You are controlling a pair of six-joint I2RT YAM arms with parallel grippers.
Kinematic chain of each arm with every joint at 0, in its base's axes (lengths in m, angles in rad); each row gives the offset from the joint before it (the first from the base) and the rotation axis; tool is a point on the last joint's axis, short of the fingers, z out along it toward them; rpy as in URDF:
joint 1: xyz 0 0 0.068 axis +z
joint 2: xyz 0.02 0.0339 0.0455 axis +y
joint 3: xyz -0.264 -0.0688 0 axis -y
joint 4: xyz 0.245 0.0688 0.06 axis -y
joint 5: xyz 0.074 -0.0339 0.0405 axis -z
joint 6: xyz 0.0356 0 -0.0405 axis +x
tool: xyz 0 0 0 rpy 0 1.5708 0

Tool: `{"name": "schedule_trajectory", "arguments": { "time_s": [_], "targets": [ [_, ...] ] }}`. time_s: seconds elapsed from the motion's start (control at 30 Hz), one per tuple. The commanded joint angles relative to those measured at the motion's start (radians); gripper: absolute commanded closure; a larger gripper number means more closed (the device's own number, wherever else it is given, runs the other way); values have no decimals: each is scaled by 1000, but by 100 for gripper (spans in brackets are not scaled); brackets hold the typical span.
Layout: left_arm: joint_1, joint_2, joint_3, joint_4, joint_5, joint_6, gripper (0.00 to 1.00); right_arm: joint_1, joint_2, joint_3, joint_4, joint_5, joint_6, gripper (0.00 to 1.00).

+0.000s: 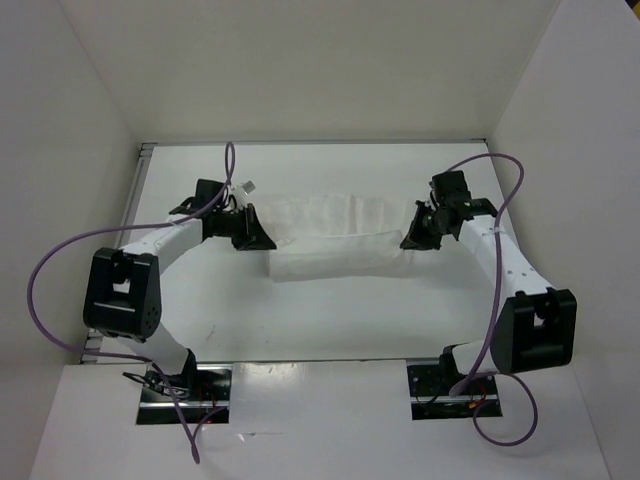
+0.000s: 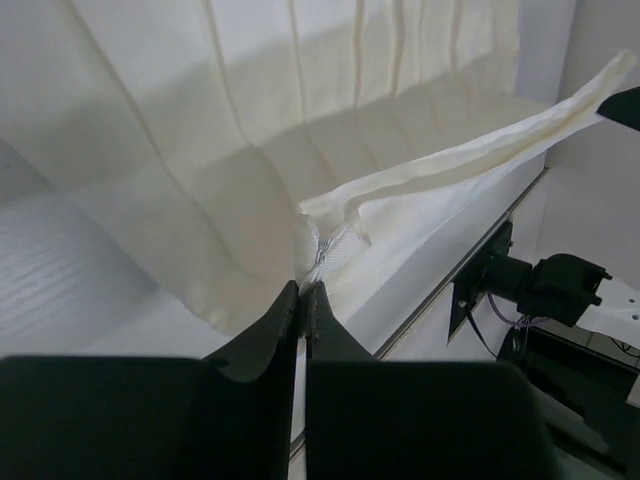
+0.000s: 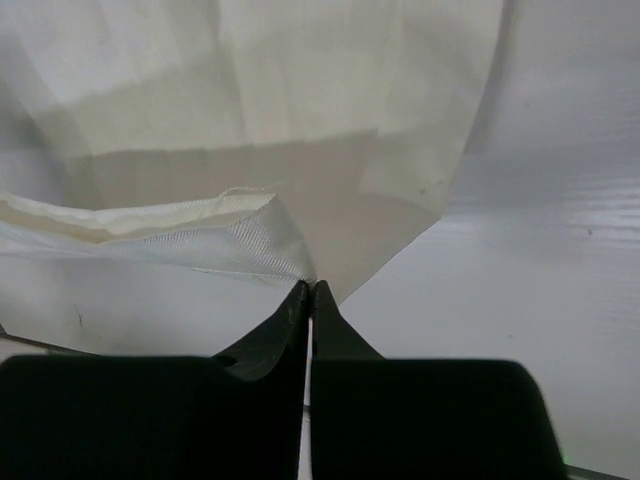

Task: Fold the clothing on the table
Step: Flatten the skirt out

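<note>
In the top view a purple cable point(image 1: 35, 290) loops out at the far left of the frame beside the left arm, which reaches up and inward over the table point(image 1: 320, 325). The left gripper point(image 1: 268, 241) sits left of centre, its jaws pressed together on the left end of the clothing point(image 1: 335, 240). Its wrist view shows two black fingers point(image 2: 270, 330) meeting at bottom centre. A frayed hem of the fabric is pinched between the tips, and a taut band of cloth runs off to the upper right of that frame. The clothing spans the middle of the top view as a long, wrinkled white strip. It shows as two bands, a duller one toward the top and a brighter one toward the bottom, stretched from one gripper to the other. Right of centre, the right gripper point(image 1: 405, 243) is likewise clamped on the clothing's right end. In its wrist view the fingertips point(image 3: 335, 335) close on a corner of the fabric at bottom centre, the sheet fans out into the upper half of the frame, and bare table lies to the right. A second cable arcs along the right arm at the far right
</note>
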Motion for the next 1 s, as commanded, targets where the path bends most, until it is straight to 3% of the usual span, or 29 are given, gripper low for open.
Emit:
{"name": "schedule_trajectory", "arguments": {
  "time_s": [0.0, 0.27, 0.53, 0.97],
  "targets": [
    [27, -82, 21, 30, -68, 23, 98, -15, -50, -25, -50, 107, 11, 100],
    [27, -18, 193, 10, -108, 33, 98, -15, 38, 39, -29, 139, 6, 100],
    [27, 143, 431, 47, -180, 12, 98, -15, 200, 276, 28, 183, -23, 100],
    [27, 274, 529, 38, -255, -8, 98, -15, 503, 556, 123, 131, -62, 100]
  ]
}}
